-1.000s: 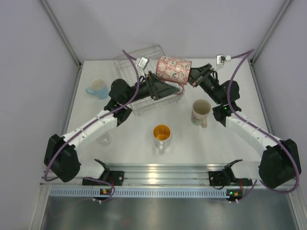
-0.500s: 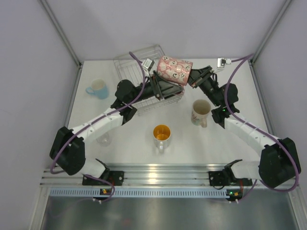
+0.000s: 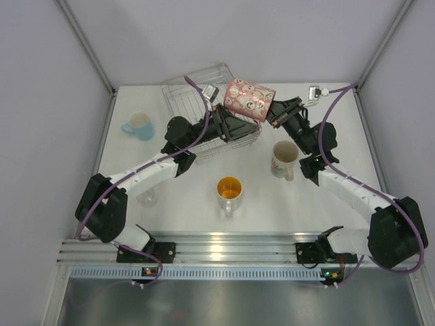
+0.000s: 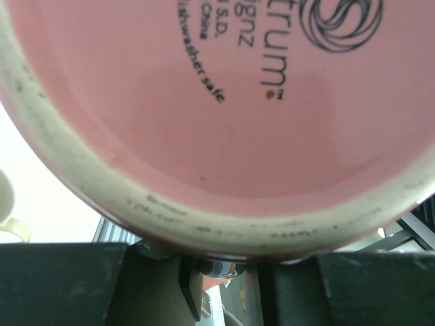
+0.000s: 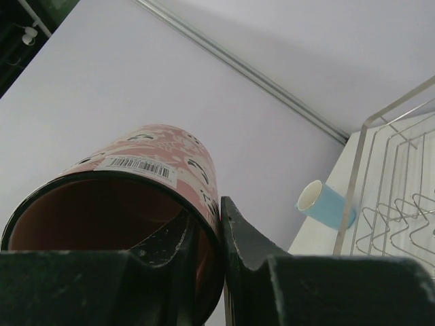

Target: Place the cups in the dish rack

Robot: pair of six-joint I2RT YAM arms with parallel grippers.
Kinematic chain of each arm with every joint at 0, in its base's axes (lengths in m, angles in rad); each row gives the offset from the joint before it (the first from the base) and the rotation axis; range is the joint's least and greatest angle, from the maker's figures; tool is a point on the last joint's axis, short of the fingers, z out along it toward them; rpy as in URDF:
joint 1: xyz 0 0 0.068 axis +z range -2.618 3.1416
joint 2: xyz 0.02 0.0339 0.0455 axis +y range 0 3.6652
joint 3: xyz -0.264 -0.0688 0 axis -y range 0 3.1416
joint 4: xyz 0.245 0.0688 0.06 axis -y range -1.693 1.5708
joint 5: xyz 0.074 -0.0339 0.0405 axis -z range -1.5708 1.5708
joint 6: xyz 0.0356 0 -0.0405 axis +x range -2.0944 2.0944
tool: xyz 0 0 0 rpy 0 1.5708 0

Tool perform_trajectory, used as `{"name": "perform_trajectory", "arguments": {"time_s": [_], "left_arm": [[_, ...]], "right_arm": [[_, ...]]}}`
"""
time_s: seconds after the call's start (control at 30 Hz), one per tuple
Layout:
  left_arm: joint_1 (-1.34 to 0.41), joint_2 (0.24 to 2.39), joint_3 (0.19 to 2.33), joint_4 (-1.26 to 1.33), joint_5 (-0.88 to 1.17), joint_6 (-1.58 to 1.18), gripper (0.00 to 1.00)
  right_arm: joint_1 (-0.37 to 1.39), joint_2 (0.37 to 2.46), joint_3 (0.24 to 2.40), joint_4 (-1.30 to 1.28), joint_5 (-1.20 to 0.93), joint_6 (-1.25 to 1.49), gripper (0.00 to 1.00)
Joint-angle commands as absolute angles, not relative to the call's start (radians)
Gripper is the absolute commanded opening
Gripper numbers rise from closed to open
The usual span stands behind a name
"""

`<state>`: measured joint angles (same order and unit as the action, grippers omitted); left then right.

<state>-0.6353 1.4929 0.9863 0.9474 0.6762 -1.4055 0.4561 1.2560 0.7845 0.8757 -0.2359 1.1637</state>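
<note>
A pink patterned cup lies on its side in the air over the right edge of the wire dish rack. My right gripper is shut on its rim, one finger inside and one outside. My left gripper is at the cup's base, which fills the left wrist view. Its fingers stand close together on a glossy part just under the base edge. On the table stand a light blue cup, a cream mug, a handled mug with an orange inside and a clear tumbler.
The rack's wires show at the right of the right wrist view, with the blue cup beyond them. Grey walls and slanted metal posts close the table at the back and sides. An aluminium rail runs along the near edge.
My left arm has reached further towards the pink cup, and its fingers have closed in at the cup's base. The right gripper has kept its hold and shifted the cup slightly.
</note>
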Motion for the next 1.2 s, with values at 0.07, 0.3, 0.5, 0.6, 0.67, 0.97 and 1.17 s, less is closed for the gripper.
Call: {"name": "perform_trajectory", "arguments": {"time_s": [0.07, 0.3, 0.5, 0.6, 0.67, 0.97, 1.17], "left_arm": [[-0.666, 1.447, 1.019, 1.074, 0.660, -1.470, 0.00], [-0.666, 1.382, 1.029, 0.889, 0.663, -1.332, 0.00], [-0.666, 1.344, 1.031, 0.789, 0.666, -1.241, 0.00], [-0.666, 1.332, 1.026, 0.764, 0.663, -1.216, 0.00], [-0.664, 1.325, 1.025, 0.749, 0.658, -1.203, 0.00], [-0.658, 1.309, 1.121, 0.547, 0.631, -1.046, 0.00], [-0.657, 1.307, 1.242, 0.267, 0.531, -0.827, 0.00]], "right_arm": [[0.528, 1.235, 0.761, 0.904, -0.367, 1.060, 0.03], [0.528, 1.200, 0.792, 0.792, -0.367, 1.002, 0.29], [0.523, 1.169, 0.790, 0.747, -0.356, 0.976, 0.41], [0.511, 1.152, 0.788, 0.729, -0.364, 0.976, 0.44], [0.502, 1.138, 0.781, 0.724, -0.373, 0.976, 0.49], [0.476, 1.040, 0.727, 0.637, -0.373, 0.943, 0.63], [0.462, 0.948, 0.707, 0.445, -0.338, 0.881, 0.73]]}}
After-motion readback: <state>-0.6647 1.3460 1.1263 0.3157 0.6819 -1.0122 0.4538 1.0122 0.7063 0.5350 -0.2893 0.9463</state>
